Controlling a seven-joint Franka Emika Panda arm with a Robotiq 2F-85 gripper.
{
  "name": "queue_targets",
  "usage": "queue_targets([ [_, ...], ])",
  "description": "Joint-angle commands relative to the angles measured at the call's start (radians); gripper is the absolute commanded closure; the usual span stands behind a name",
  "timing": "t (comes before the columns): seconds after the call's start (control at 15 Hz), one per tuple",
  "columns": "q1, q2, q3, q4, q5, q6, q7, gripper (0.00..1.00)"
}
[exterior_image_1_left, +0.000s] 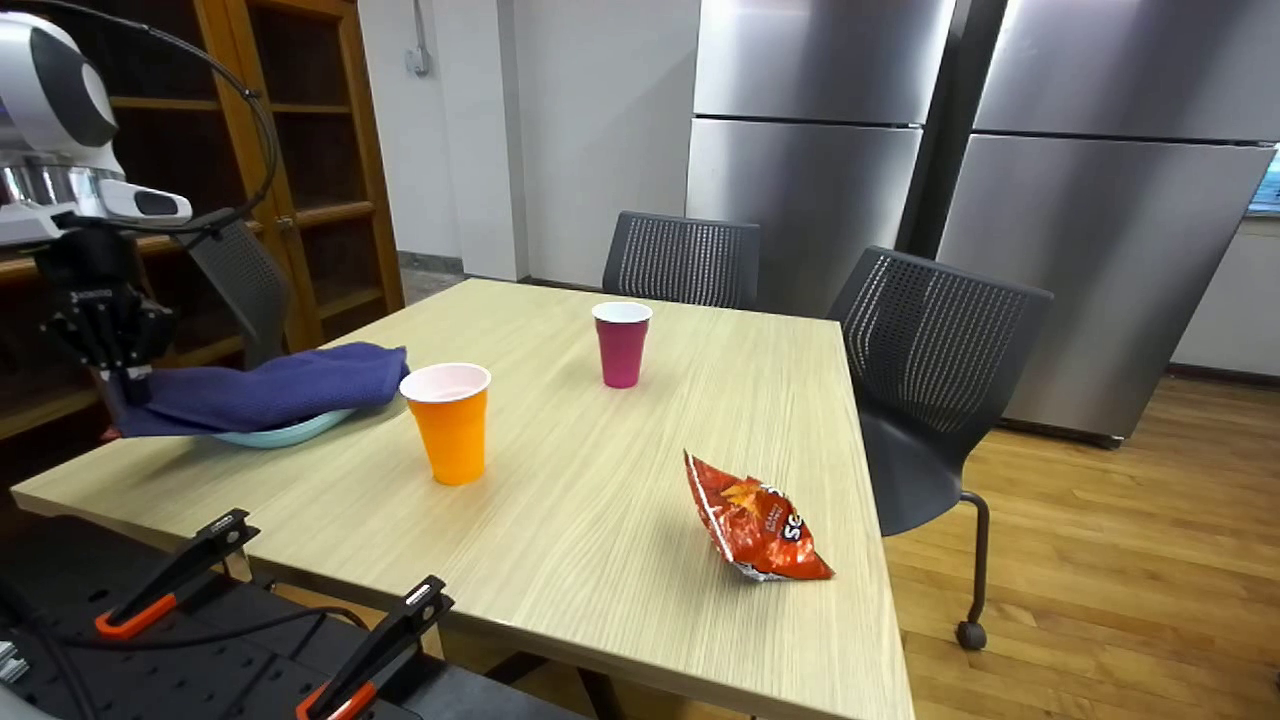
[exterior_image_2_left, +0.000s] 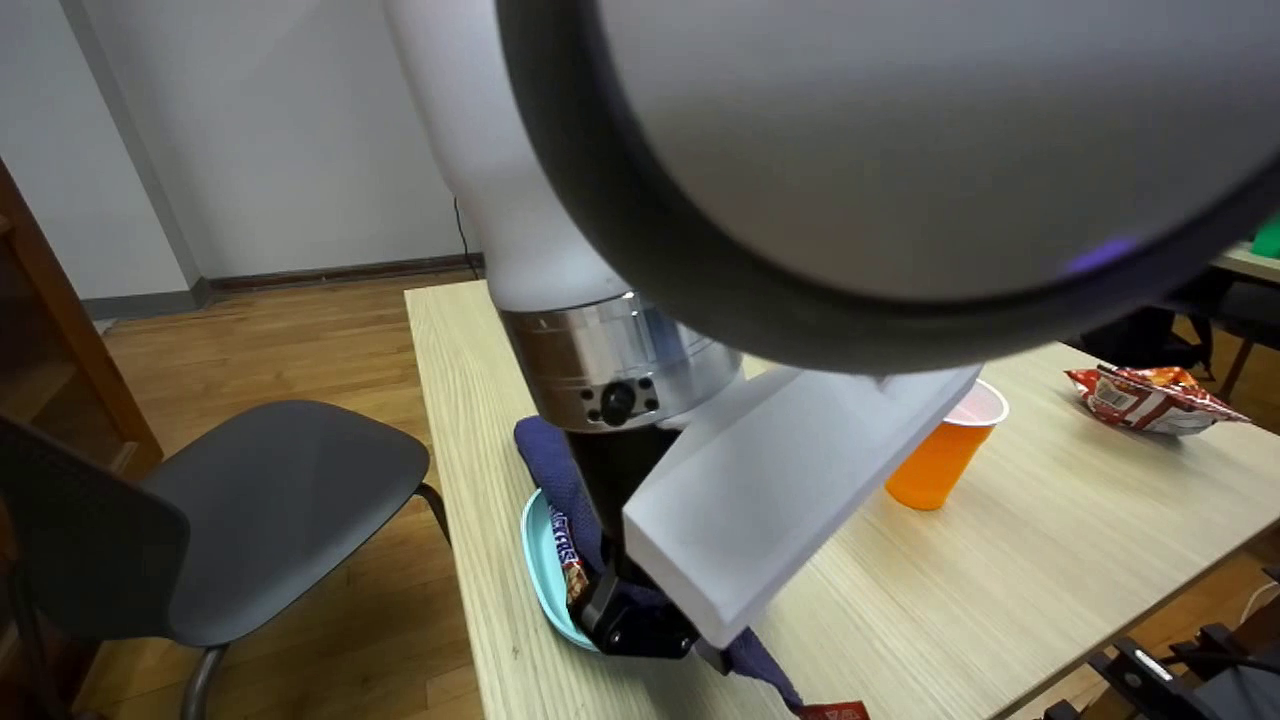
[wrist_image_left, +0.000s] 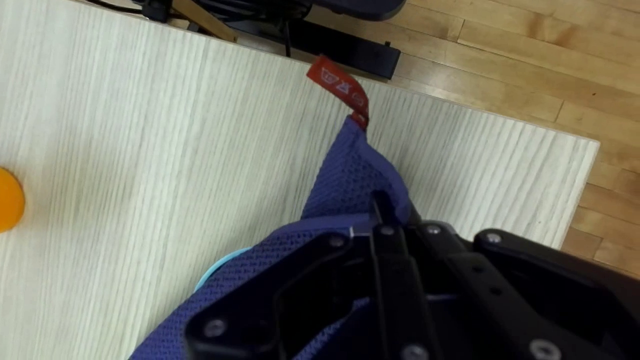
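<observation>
Cloth (exterior_image_1_left: 270, 393) clamped tight in the hand (wrist_image_left: 397, 210), pinched close to the red tag (wrist_image_left: 340, 87)!
Blue-purple folds drape over the pale-blue dish (exterior_image_1_left: 290, 432) on the table (exterior_image_1_left: 600, 500), a wrapped bar (exterior_image_2_left: 567, 552) showing inside the rim in an exterior view, and there's the orange cup (exterior_image_1_left: 455, 435), upright, apart from the cloth.

The white arm (exterior_image_2_left: 480, 170) is extending over the table (exterior_image_1_left: 600, 500), close to one corner, its wrist (exterior_image_2_left: 645, 355) hanging above it in both exterior views. The black gripper (exterior_image_1_left: 133, 386) is pointing roughly straight down, low near that corner, and in the wrist view its fingers (wrist_image_left: 384, 212) are pinching close together.
</observation>
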Motion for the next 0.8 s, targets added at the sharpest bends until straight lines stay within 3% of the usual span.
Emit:
queue_targets([
  [0.0,-0.01,0.03,0.004,0.048,0.014,-0.019,-0.009,0.99],
  [0.73,-0.009,0.089,-0.012,0.125,0.05,-0.013,-0.002,0.99],
])
